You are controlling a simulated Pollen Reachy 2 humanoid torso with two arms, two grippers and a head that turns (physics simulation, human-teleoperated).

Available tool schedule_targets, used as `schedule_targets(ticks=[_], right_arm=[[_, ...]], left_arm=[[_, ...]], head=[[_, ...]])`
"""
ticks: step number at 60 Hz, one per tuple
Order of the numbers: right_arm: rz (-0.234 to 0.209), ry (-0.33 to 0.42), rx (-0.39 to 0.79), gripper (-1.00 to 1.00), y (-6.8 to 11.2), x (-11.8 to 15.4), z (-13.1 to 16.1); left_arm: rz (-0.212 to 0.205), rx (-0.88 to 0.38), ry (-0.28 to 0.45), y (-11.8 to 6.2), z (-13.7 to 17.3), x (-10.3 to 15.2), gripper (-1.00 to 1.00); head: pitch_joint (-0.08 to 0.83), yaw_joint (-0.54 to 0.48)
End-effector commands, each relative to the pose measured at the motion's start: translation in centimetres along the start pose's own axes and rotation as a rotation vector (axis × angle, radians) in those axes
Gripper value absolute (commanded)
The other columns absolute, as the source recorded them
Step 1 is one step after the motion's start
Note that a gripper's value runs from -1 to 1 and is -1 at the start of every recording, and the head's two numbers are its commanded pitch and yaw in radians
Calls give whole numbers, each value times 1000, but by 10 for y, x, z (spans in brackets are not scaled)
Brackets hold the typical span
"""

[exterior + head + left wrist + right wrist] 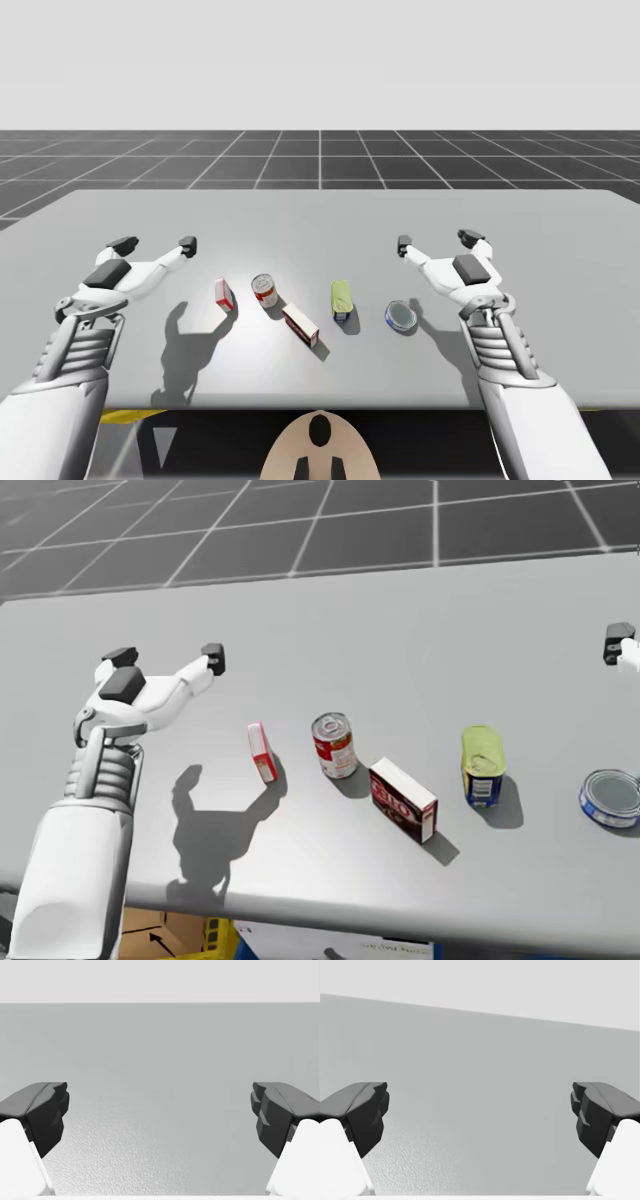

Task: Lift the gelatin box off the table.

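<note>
High view: my left hand (155,243) and my right hand (437,240) are both released. The small red-and-white cardboard gelatin box (224,293) stands on its edge on the grey surface (320,215), near the left hand, to its right.

Head view: a bigger dark red box (403,800) further from that hand could be taken by mistake.

Wrist views: the fingers (47,1110) are spread wide, but one bump may tip the thin box.

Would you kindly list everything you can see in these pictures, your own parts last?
small box: one, red and white, on edge, nearest my left gripper.
upright can: one, red and white, next to the small box.
large box: one, dark red with white sides, lying nearest the table's front edge.
other upright can: one, yellow-green on top, with a blue side.
flat can: one, blue, nearest my right gripper.
table: one, grey, under all five.
cardboard box: one, brown, below the table's front edge.
left gripper: one, white with black fingertips, open, empty, above the table.
right gripper: one, same colours, open, empty, above the table.
</note>
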Motion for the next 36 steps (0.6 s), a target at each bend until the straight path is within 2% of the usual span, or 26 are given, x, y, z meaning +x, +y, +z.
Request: schedule_targets(ticks=[1,9,27,33,36], right_arm=[[1,7,4,-1000,2,-1,0],[4,13,5,-1000,3,-3,-1],[3,19,2,-1000,5,-5,-2],[2,22,2,-1000,5,-6,-2],[1,25,0,-1000,5,-6,-2]], left_arm=[[-1,-4,4,-1,-1,-1,-1000],[6,-16,1,-2,1,1,-1000],[36,-79,-30,-8,18,17,-1000],[53,-140,8,-8,25,22,-1000],[23,-191,42,-5,28,26,-1000]], head=[[647,305],[668,347],[668,349],[663,354],[660,356]])
